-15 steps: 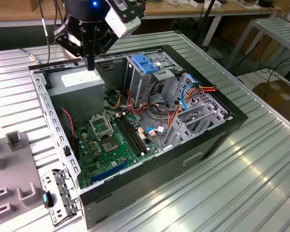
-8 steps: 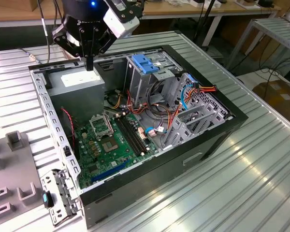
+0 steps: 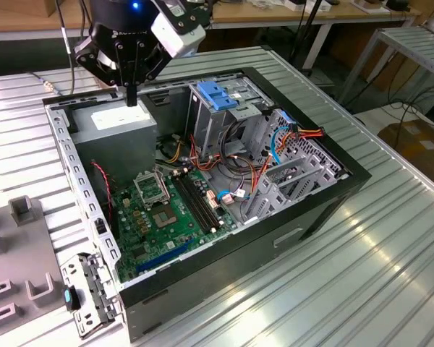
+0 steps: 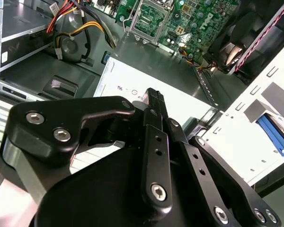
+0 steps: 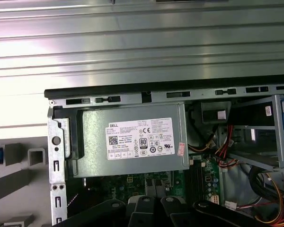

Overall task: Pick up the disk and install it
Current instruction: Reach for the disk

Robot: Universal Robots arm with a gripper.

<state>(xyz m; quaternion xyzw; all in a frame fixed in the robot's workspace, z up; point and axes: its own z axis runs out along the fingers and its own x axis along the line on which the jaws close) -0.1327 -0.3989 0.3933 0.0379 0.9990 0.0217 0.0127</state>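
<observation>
**Empty gripper over the power supply, disk off to the side**

At the exterior view's left, a grey holder (image 3: 18, 213) sits on the slatted table (image 3: 390, 275) just beside the open computer case (image 3: 275, 238). In the second wrist view, what I take for the disk (image 4: 276, 132) stands in a pale slot outside the case wall. A blue rail and a silver edge show, and the rest is cut off. Further along, the gripper (image 3: 132, 97) hangs above the power supply (image 3: 119, 126), fingers pinched together on nothing. To the right lie the motherboard (image 3: 159, 217) and the drive cage (image 3: 228, 126), with its light-blue bracket (image 3: 215, 95) on top. The pick looks not yet begun. To do it well, I'd say the fingers need spreading before they come near the drive. The grip should fall square across the blue rails, clear of the case wall, so the drive lifts level and doesn't twist
</observation>
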